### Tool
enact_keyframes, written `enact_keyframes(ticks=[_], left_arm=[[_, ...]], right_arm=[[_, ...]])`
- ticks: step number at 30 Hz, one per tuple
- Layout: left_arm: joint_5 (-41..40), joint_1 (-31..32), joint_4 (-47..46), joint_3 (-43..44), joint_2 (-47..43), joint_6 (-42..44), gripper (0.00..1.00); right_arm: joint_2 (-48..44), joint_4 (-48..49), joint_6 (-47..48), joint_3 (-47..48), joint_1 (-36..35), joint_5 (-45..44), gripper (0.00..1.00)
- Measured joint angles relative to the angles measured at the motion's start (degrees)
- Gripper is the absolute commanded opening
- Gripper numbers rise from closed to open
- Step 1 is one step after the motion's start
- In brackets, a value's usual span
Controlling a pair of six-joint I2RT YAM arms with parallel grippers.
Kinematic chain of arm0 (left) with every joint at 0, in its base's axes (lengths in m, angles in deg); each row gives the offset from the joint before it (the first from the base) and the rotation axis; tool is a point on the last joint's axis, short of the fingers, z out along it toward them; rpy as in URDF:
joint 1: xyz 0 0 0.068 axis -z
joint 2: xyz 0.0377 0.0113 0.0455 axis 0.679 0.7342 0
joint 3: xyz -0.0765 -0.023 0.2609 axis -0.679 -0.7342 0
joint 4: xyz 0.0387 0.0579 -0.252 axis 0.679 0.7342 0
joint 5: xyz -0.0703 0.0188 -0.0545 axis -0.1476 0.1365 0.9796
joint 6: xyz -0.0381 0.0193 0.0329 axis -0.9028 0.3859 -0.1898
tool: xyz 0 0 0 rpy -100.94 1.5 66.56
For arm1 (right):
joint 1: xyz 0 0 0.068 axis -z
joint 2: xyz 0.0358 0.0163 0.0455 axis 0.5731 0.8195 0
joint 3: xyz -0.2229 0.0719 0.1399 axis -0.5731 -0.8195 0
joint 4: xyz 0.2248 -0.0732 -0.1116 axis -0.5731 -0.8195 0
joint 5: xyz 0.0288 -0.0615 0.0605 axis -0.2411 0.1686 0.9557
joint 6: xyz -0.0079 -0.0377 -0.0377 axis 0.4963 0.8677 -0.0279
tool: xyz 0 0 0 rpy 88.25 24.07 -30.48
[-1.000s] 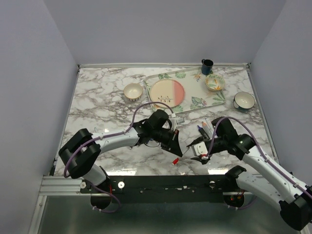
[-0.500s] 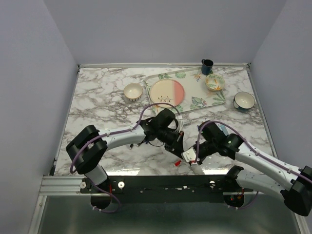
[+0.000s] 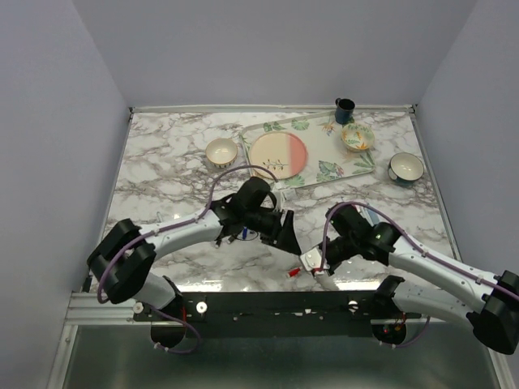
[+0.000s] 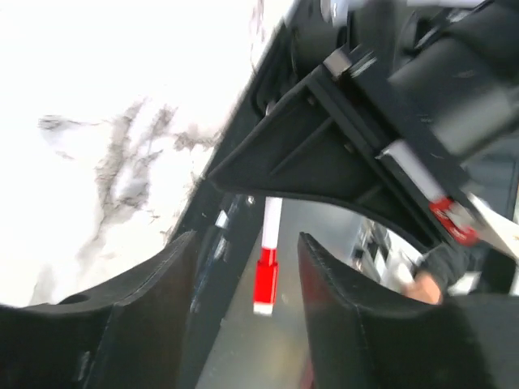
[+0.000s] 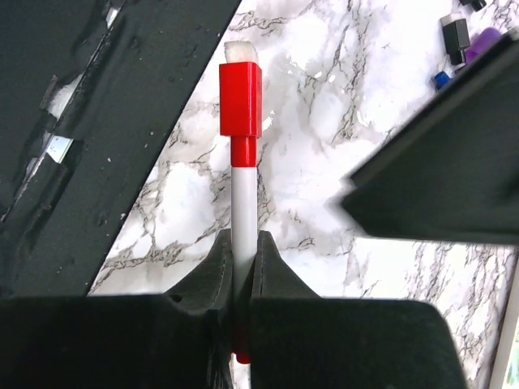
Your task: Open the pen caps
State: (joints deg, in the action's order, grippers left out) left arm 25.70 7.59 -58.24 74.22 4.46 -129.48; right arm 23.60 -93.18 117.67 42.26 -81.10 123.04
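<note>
1. The right tool [image 5: 245,247] is clamped on the white barrel of a red-capped pen [image 5: 244,198]. Its two fingers press the barrel from both sides, low on its length.
2. The red cap [image 5: 240,96] sits on the pen's far end, clear of the fingers. A stretch of bare barrel shows between cap and grip.
3. The left tool [image 3: 289,241] has its fingers apart. In its wrist view the pen shows in the gap between them and touches neither finger.
4. From above, the two tools stand close together over the near middle of the desk [image 3: 162,170]. The pen lies between them, just inside the near edge.
5. In the right wrist view the cap hangs over marble right beside that edge. The dark rail [image 5: 97,146] fills the space to its left.
6. Loose pen pieces [image 5: 456,34] in black, purple and blue lie on the desk at the upper right corner of that view, well apart from the held pen. Whether they are caps or whole pens I cannot tell.
7. Open marble stretches from the tools back to a cream bowl [image 3: 220,151] and out to the left edge.
8. A leaf-patterned tray [image 3: 324,172] takes up the far right, carrying a plate [image 3: 277,154] and a small patterned bowl [image 3: 358,136].
9. A dark mug [image 3: 345,109] stands at the far edge, and a white bowl [image 3: 406,167] sits near the right edge. Both are well apart from the tools.
</note>
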Motion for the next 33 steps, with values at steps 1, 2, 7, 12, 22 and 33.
enact_keyframes(ticks=[1,2,7,12,22,33], left_arm=[[-1.09,-0.96,0.02,-0.76,-2.01,-0.07,0.69],[-1.81,-1.60,0.02,-1.22,-3.26,0.04,0.72],[-10.45,-4.39,0.44,-4.04,-15.96,1.53,0.89],[-21.09,-4.85,-1.07,-10.43,-29.16,2.34,0.98],[-24.94,-5.01,-6.58,-20.87,-32.39,-0.68,0.96],[-16.72,-0.61,-12.83,-17.22,-20.26,-1.27,0.73]], right_arm=[[0.00,-0.24,-0.26,0.11,0.00,-0.04,0.01],[0.02,-0.39,-0.46,0.22,0.00,-0.09,0.01],[0.76,-1.73,-2.54,2.99,0.00,-0.37,0.01],[0.83,-2.54,-4.83,5.11,1.53,-0.24,0.01],[-0.48,-2.80,-8.39,5.90,5.90,-0.28,0.01],[1.33,-2.78,-9.90,5.92,6.03,-0.74,0.01]])
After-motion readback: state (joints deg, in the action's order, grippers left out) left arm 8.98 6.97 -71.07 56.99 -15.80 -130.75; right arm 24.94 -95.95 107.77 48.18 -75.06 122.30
